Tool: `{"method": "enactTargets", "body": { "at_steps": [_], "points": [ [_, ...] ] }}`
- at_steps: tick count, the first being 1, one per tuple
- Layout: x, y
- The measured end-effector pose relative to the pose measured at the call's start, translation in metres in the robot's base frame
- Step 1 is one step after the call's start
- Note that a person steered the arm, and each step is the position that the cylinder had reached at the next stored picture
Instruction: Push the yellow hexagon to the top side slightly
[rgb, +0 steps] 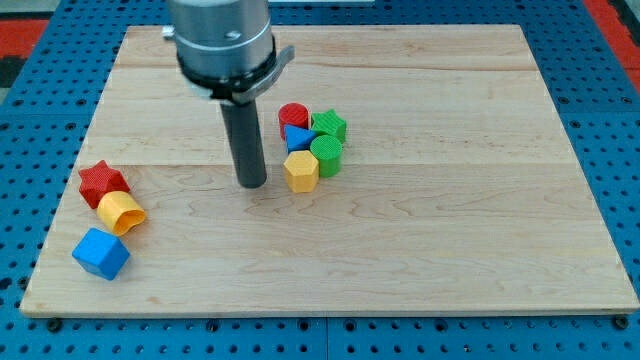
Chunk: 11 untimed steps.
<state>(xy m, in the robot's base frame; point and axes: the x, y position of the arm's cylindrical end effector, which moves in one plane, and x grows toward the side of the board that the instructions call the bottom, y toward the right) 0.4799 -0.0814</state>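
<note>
On the desk (450, 250), the yellow hexagon (301, 171) sits at the near edge of a central cluster, touching the green cylinder (326, 156) and blue triangle (297, 138). The tip (252, 184) rests just left of it, apart. There is no gripper, only the bare rod. A push toward the far side risks shoving the whole cluster, since blocks crowd directly beyond the hexagon.

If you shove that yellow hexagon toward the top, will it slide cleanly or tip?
The yellow hexagon block looks squat and flat-based, so it should slide on the smooth wooden board rather than tip. It touches the green cylinder and blue triangle, so they will probably move too. My tip sits at its left.
</note>
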Motion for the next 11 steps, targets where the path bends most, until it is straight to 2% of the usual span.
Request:
{"method": "enactTargets", "body": {
  "at_steps": [1, 4, 8, 10, 11],
  "points": [
    [0.012, 0.038],
    [-0.028, 0.043],
    [-0.026, 0.051],
    [0.056, 0.068],
    [0.026, 0.075]
  ]
}}
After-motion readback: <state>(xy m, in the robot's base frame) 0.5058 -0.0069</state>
